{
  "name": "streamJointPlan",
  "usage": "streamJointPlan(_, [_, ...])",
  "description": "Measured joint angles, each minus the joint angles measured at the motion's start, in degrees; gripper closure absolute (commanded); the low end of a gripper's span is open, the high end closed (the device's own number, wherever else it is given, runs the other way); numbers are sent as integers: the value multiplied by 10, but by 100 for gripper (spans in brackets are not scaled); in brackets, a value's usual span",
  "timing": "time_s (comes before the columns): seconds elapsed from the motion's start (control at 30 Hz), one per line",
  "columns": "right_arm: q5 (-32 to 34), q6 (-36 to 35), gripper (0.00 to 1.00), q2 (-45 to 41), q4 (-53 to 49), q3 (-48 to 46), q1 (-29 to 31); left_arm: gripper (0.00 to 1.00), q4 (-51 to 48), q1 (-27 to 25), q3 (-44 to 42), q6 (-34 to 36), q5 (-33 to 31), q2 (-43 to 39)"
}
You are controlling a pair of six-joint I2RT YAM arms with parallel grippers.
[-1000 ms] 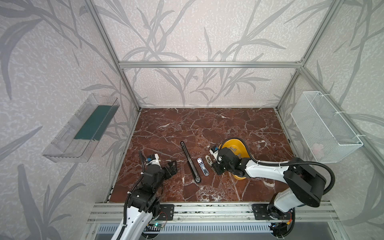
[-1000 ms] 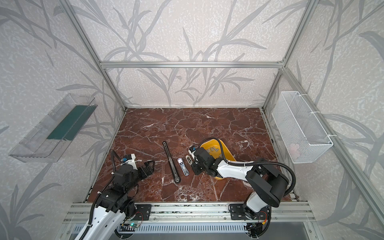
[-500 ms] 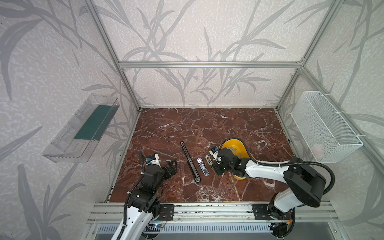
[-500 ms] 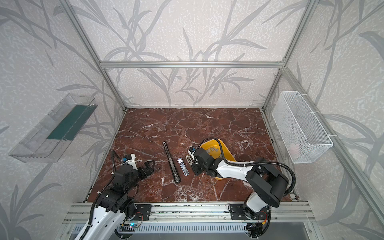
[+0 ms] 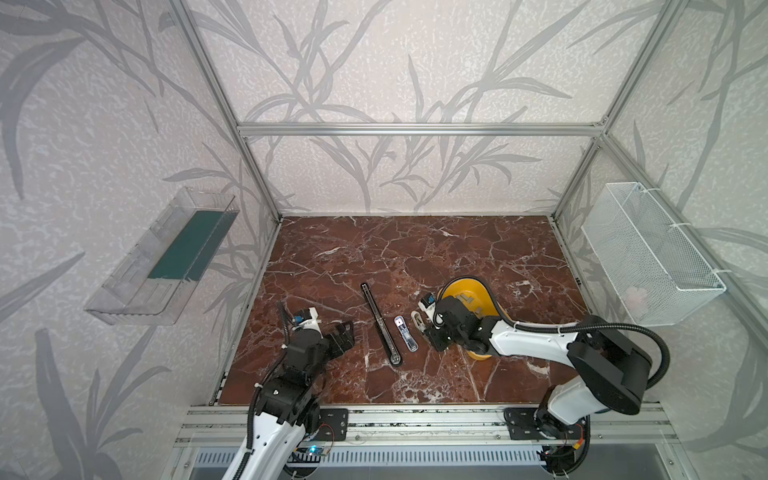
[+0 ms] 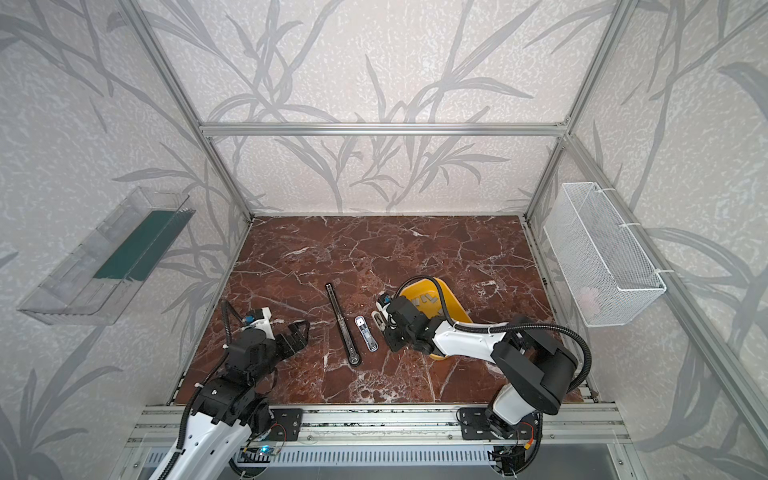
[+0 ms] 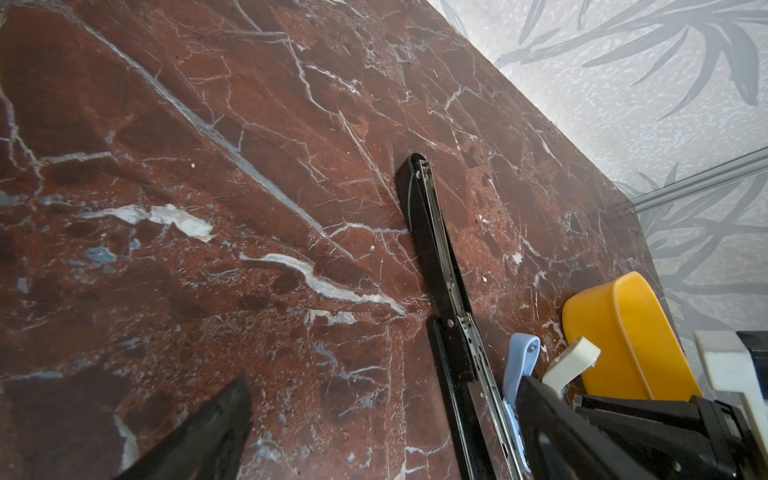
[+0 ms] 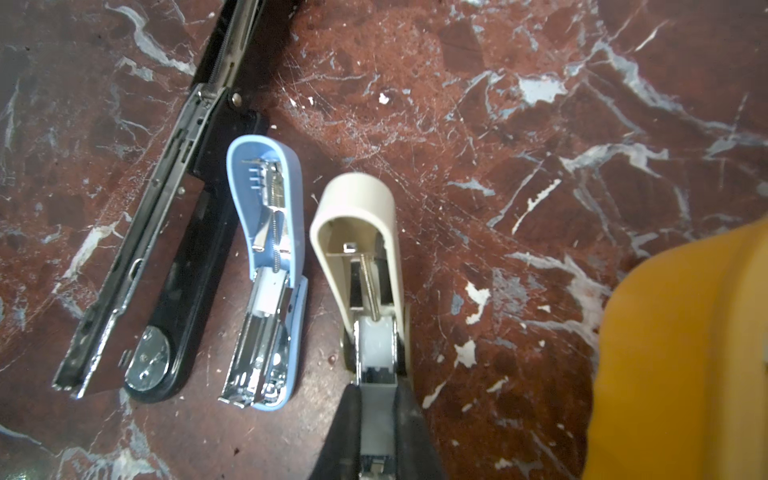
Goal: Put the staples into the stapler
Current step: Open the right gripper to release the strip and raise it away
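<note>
Three staplers lie hinged open side by side: a long black stapler [image 5: 380, 322], a small blue stapler [image 8: 266, 266] and a small beige stapler [image 8: 361, 257]. My right gripper [image 8: 376, 390] sits low at the near end of the beige stapler, shut on a flat grey strip of staples [image 8: 376, 419] that lines up with its open channel. More staples [image 6: 426, 301] lie in the yellow bowl [image 5: 469, 289] behind that arm. My left gripper [image 5: 340, 332] hovers open and empty, left of the black stapler [image 7: 440, 266].
A clear plastic shelf [image 5: 166, 257] hangs on the left wall. A white wire basket [image 5: 648, 253] hangs on the right wall. The yellow bowl [image 8: 685, 353] stands close beside my right gripper. Aluminium frame posts border the marble tabletop [image 5: 395, 249].
</note>
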Motion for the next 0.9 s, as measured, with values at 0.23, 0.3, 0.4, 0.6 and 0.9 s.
streamJointPlan(0.23, [5,-2,100,0,-7,0,6,1,0,0,0,0,0,0])
streamJointPlan(0.3, [8,-3,100,0,-10,0,8,1,0,0,0,0,0,0])
streamJointPlan(0.4, [11,-3,100,0,-12,0,11,1,0,0,0,0,0,0])
streamJointPlan(0.6, [24,-2,100,0,-16,0,22,1,0,0,0,0,0,0])
streamJointPlan(0.9, [50,5,94,5,-27,8,37,1,0,0,0,0,0,0])
